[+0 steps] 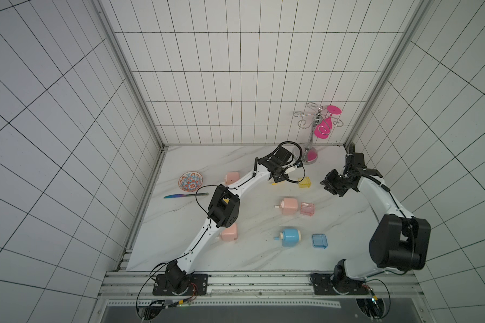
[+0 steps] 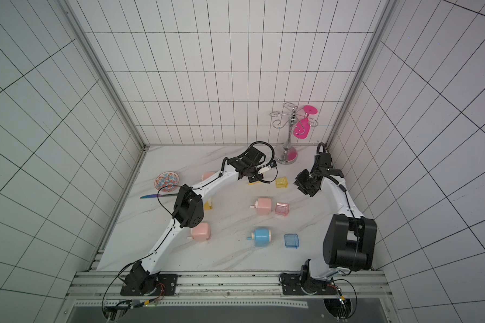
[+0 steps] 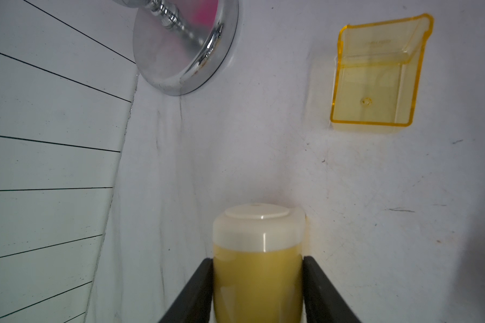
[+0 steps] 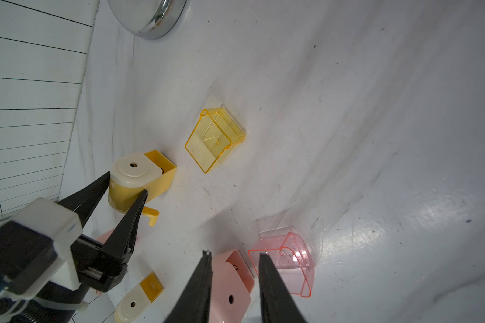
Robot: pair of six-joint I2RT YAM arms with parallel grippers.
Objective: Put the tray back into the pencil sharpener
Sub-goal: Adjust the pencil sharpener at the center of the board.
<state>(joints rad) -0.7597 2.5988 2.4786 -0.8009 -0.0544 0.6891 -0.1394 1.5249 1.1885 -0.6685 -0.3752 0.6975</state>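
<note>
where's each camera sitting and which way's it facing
Both top views: high above the arm bases, looking down at the table; both arms show.
Left wrist: on the left arm, looking past the left fingers, shut on the yellow sharpener.
Right wrist: on the right arm, looking past the open right fingers; left fingers show.
Shared: both wrist views show the yellow tray and chrome stand base.

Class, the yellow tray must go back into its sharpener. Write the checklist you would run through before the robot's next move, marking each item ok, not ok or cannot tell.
1. Left hand shut on yellow sharpener: ok.
2. Yellow tray lying free, apart from the sharpener: ok.
3. Table between tray and sharpener bare: ok.
4. Right hand open, holding nothing: ok.
5. Right hand at the yellow tray: not ok, well apart.
6. Sharpener's slot turned towards the tray: cannot tell.
</note>
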